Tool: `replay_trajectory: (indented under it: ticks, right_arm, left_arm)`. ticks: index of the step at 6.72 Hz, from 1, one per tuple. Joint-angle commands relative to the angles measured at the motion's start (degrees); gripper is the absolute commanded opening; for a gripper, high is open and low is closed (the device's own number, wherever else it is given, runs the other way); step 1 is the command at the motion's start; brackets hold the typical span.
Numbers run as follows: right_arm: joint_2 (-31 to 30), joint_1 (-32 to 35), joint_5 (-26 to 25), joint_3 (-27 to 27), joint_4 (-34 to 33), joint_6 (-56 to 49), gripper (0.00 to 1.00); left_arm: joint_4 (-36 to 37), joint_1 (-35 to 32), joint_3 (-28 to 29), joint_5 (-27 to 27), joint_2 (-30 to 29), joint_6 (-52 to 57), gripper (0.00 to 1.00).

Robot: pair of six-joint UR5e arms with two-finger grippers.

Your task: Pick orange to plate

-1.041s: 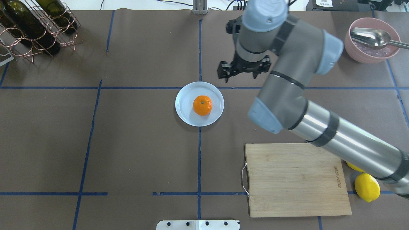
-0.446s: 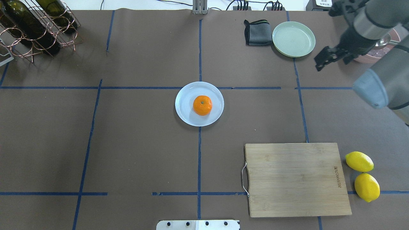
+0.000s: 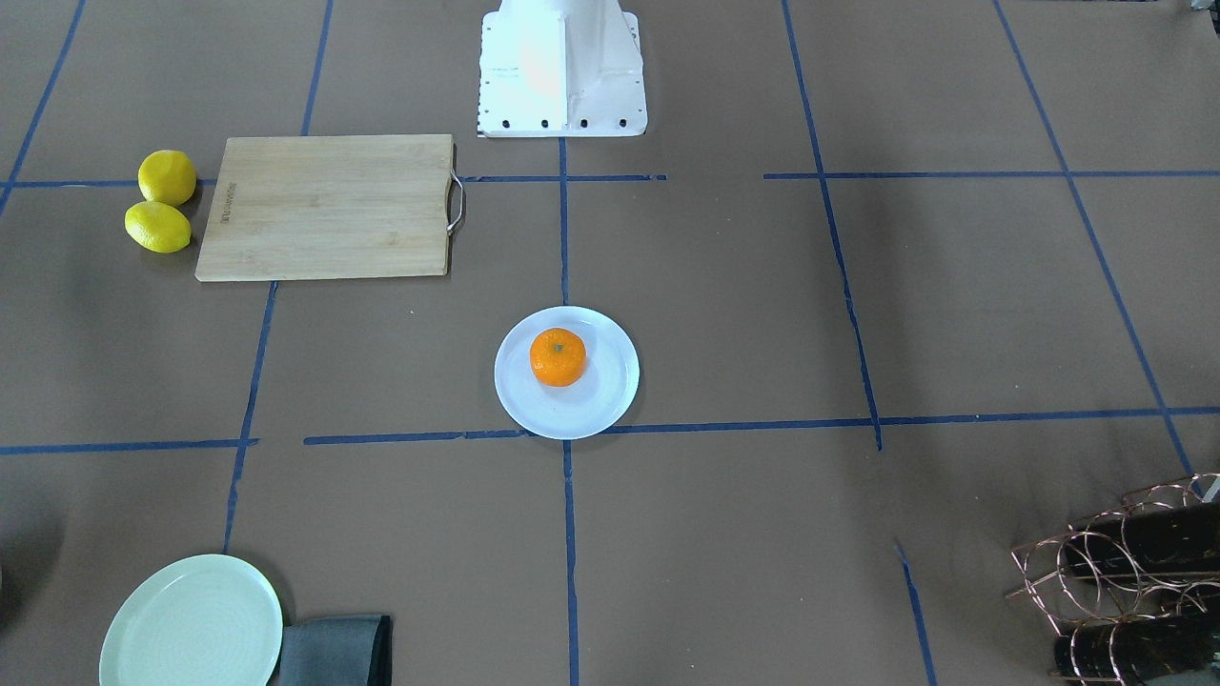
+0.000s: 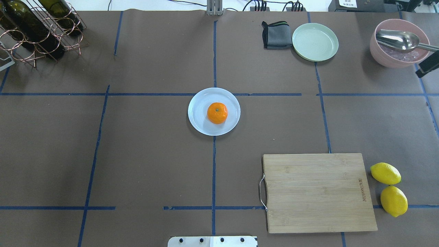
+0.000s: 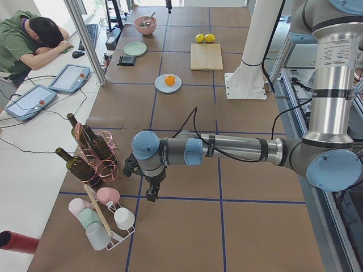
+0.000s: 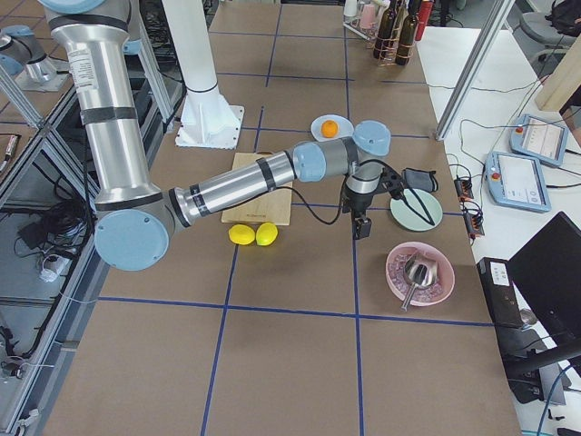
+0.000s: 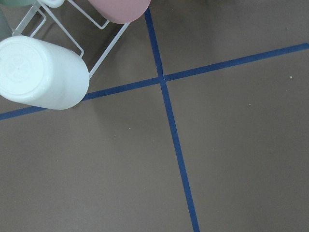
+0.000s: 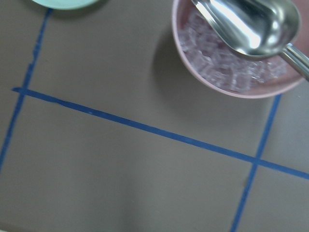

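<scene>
The orange [image 4: 217, 113] rests on the pale bluish-white plate [image 4: 199, 116] at the table's centre, stem dimple up, with nothing touching it. In the front-facing view the orange [image 3: 558, 356] sits slightly toward the robot's side of the plate [image 3: 591, 405]. My right gripper [image 6: 361, 227] hangs far from the plate, between the pale green plate and the pink bowl; overhead only a black sliver of it [image 4: 430, 65] shows at the right edge, so I cannot tell its state. My left gripper [image 5: 151, 194] points down by the cup rack at the table's far left end; its state is not readable.
A wooden cutting board [image 4: 317, 192] lies at the near right with two lemons [image 4: 385, 173] beside it. A pale green plate [image 4: 315, 42], a grey cloth [image 4: 275, 35] and a pink bowl [image 4: 398, 58] holding a spoon stand at the far right. A wine bottle rack [image 4: 37, 31] fills the far left corner.
My right arm has swung away from beside the plate toward the right and has almost left the overhead view. The orange and the plate have stayed put.
</scene>
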Motion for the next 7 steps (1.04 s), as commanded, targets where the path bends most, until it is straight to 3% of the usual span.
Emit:
replay_trajectory:
  ticks: [1, 4, 7]
  right_arm:
    - [-3.82, 9.81, 3.55, -7.31, 0.24, -12.20, 1.00]
    - [-6.36, 11.60, 2.68, -9.00, 1.65, -11.61, 1.00]
    - [-8.48, 11.69, 2.85, -9.01, 7.62, -1.27, 1.00]
  left_arm:
    - [0.00, 0.00, -0.08, 0.12, 0.00, -0.01, 1.00]
    - [0.18, 0.00, -0.16, 0.29, 0.00, -0.01, 1.00]
    - [0.26, -0.18, -0.25, 0.29, 0.26, -0.01, 1.00]
